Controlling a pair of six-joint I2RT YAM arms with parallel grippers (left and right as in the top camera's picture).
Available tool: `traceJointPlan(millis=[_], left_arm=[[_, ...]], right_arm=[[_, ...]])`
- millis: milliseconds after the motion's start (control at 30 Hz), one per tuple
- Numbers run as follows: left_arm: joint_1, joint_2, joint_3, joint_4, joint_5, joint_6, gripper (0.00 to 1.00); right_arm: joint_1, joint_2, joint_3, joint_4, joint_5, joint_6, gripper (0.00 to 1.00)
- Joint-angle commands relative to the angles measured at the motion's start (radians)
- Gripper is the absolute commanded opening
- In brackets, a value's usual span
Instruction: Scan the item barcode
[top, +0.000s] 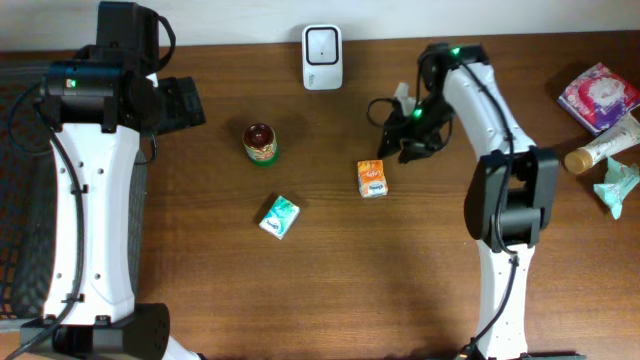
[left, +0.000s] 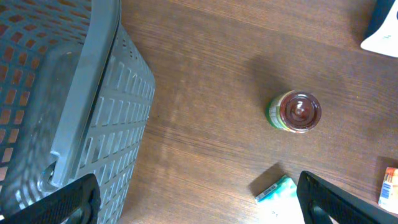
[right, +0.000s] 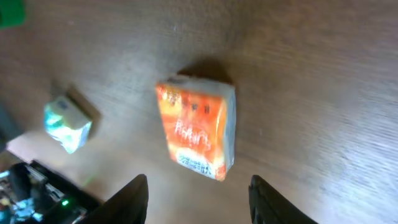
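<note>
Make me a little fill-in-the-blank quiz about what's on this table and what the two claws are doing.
1. The packet lying nearest the right gripper is coloured ___.
2. The grey basket sits beside the ___ arm.
3. The left gripper, unlike the closing right one, stands ___, holding nothing.

Missing words: orange; left; open.
</note>
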Motion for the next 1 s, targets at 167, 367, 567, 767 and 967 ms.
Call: traceJointPlan(millis=[167, 367, 567, 767, 967], left_arm=[[0.002, -0.003, 0.01, 0.002, -0.01, 0.011, 0.99], [0.002, -0.003, 0.01, 0.002, -0.01, 0.011, 0.99], [0.002, -0.003, 0.01, 0.001, -0.01, 0.011, 0.99], [0.002, -0.003, 0.01, 0.001, -0.01, 0.011, 0.99], [0.002, -0.003, 0.01, 0.002, -0.01, 0.011, 0.99]], right_arm=[[0.063, -0.005, -0.247, 0.175, 0.019, 0.047, 0.21], [0.085, -0.005, -0.011, 0.214, -0.012, 0.074, 0.04], [0.192, 0.001, 0.243, 0.662, 0.768, -0.054, 0.04], [0.301, 0.094, 0.215, 0.987, 0.827, -0.497, 0.04], [0.341, 0.131, 0.227, 1.028, 0.929, -0.423, 0.04]])
